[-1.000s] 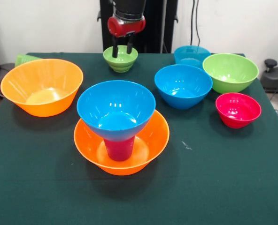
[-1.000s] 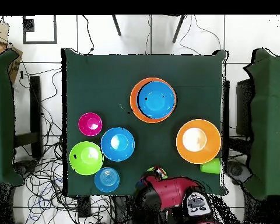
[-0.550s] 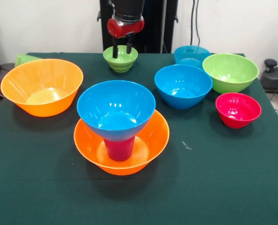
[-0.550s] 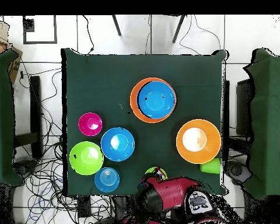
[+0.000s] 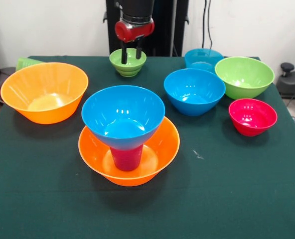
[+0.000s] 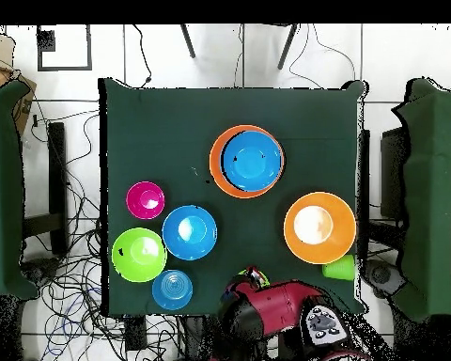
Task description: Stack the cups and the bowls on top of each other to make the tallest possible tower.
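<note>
Green-cloth counter [image 5: 247, 199] carries everything. Landmark: the tower [image 5: 127, 134], near the counter's middle in the front view. It is a large glossy orange plastic bowl [image 5: 160, 154] at the base, a translucent purple-magenta tapered cup [image 5: 126, 157] standing mouth-up inside it, and a medium blue flared bowl [image 5: 122, 114] sitting upright on the cup.

Second large orange bowl [image 5: 44, 92]: left of the tower and a bit behind, apart from it, upright, empty.

Larger lime green bowl [image 5: 244, 76]: far right of the tower, toward the back, just beside the other blue bowl.

Second medium blue bowl [image 5: 194, 91]: right of the tower and behind it, upright.

Smaller teal-blue bowl [image 5: 203, 59]: behind that blue bowl, at the back edge.

Small red-pink bowl [image 5: 252, 116]: right of the tower, near the counter's right edge, in front of the lime bowl.

Small lime green bowl [image 5: 128, 62]: straight behind the tower at the back edge, right under the arm.

Light green tumbler [image 5: 27, 62]: lying on its side behind the left orange bowl, at the back-left corner, mostly hidden.

End effector [image 5: 130, 54], black fingers below a red wrist: the two fingers are spread apart, hovering above the small lime bowl, not clamped on anything. Overhead view shows only the red arm body [image 6: 276, 310] covering that bowl.
</note>
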`<state>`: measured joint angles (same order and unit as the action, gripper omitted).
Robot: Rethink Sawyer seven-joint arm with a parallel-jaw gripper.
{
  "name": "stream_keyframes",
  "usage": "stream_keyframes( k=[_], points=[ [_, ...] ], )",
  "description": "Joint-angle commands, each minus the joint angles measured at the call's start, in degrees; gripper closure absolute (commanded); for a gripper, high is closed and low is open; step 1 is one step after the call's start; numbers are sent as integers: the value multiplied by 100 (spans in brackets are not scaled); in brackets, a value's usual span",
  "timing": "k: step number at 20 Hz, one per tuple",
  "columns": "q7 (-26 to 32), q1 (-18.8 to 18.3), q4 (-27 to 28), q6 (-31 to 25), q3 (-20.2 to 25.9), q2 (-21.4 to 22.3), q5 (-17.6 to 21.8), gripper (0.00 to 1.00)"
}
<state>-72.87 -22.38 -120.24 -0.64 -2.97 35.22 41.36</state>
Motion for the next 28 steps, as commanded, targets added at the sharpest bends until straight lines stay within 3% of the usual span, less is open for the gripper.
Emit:
stream_keyframes(
  k=[1, 18, 28],
  points=[
    [-47, -48, 557, -639, 711, 33, 278, 0],
    [343, -741, 575, -986, 1226, 160, 591, 0],
    [124, -743, 716, -1082, 1213, -102, 676, 0]
  ],
)
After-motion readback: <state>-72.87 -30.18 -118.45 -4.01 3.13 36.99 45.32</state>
